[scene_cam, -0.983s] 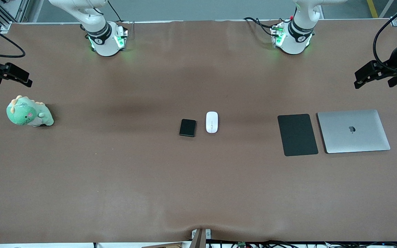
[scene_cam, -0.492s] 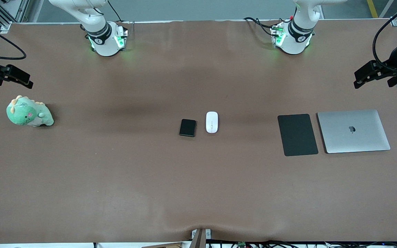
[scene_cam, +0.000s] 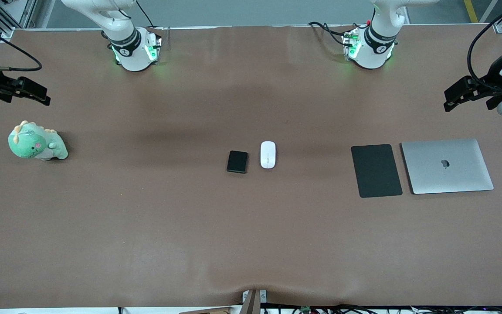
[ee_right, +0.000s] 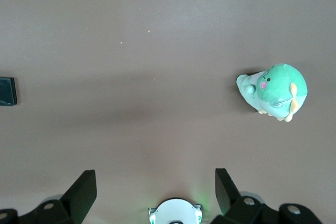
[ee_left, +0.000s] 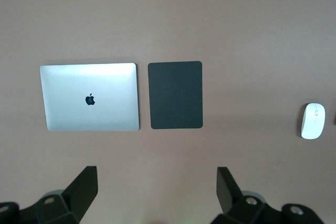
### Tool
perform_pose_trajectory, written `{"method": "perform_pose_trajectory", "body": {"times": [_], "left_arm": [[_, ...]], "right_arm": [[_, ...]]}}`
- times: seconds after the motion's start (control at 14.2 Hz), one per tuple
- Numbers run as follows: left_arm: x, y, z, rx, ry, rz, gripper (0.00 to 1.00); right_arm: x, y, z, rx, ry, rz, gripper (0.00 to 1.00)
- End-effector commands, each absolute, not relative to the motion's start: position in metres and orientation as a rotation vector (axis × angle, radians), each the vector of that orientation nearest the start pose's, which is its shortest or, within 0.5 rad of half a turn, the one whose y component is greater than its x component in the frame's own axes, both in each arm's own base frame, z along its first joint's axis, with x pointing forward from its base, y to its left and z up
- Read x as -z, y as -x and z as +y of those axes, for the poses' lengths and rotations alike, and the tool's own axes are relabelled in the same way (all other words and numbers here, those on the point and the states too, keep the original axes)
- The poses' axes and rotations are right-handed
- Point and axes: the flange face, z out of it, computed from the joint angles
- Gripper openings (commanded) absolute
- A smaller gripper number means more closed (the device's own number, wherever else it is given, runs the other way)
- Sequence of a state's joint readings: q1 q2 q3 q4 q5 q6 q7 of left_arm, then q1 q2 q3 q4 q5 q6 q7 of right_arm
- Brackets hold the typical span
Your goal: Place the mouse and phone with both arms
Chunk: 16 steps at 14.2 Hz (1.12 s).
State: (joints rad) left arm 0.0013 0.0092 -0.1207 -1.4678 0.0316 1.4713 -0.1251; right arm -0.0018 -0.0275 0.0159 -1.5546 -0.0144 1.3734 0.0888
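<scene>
The brown matte worktop [scene_cam: 146, 218] carries, toward the left arm's end, a closed silver rectangular metal laptop [scene_cam: 447, 166] with a flat black rectangular mouse pad [scene_cam: 376, 170] just beside it. At centre lie the small black rounded-corner slab phone [scene_cam: 237, 162] and, at its 3 o'clock in the front view, the glossy white oval plastic mouse [scene_cam: 268, 154], close but apart. A green plush dinosaur toy [scene_cam: 36, 142] sits toward the right arm's end. The left gripper [scene_cam: 456, 95] hangs over the worktop above the laptop's end, fingers [ee_left: 84, 184] spread wide, holding nothing. The right gripper [scene_cam: 37, 95] hangs over the toy's end, fingers [ee_right: 83, 188] equally wide, empty.
</scene>
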Motion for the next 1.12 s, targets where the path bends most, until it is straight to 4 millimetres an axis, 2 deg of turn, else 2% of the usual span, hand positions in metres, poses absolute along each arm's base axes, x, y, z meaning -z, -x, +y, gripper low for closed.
{"method": "perform_pose_trajectory", "body": {"times": [0.0,0.14,0.28,0.56,0.7,0.84,0.91,1.05], "left_arm": [[-0.666,-0.536,-0.07,-0.021,3.116,-0.016,1.0],[-0.67,-0.532,-0.071,-0.01,3.117,-0.009,1.0],[-0.673,-0.532,-0.07,-0.002,3.118,-0.007,1.0],[-0.675,-0.531,-0.074,0.008,3.125,-0.003,1.0],[-0.669,-0.534,-0.081,-0.01,3.143,0.01,1.0],[-0.658,-0.54,-0.087,-0.037,3.143,0.027,1.0],[-0.653,-0.542,-0.096,-0.051,3.143,0.053,1.0],[-0.635,-0.548,-0.117,-0.098,3.139,0.113,1.0]], "right_arm": [[-0.635,-0.526,0.011,-0.26,3.138,0.12,1.0],[-0.635,-0.525,0.013,-0.265,3.14,0.111,1.0],[-0.634,-0.525,0.026,-0.262,3.156,0.071,1.0],[-0.64,-0.52,0.007,-0.282,3.165,0.114,1.0],[-0.656,-0.518,0.007,-0.251,3.165,0.117,1.0],[-0.661,-0.519,0.009,-0.226,3.163,0.122,1.0],[-0.669,-0.517,0.011,-0.207,3.159,0.118,1.0],[-0.669,-0.511,0.013,-0.272,3.156,0.111,1.0]]}}
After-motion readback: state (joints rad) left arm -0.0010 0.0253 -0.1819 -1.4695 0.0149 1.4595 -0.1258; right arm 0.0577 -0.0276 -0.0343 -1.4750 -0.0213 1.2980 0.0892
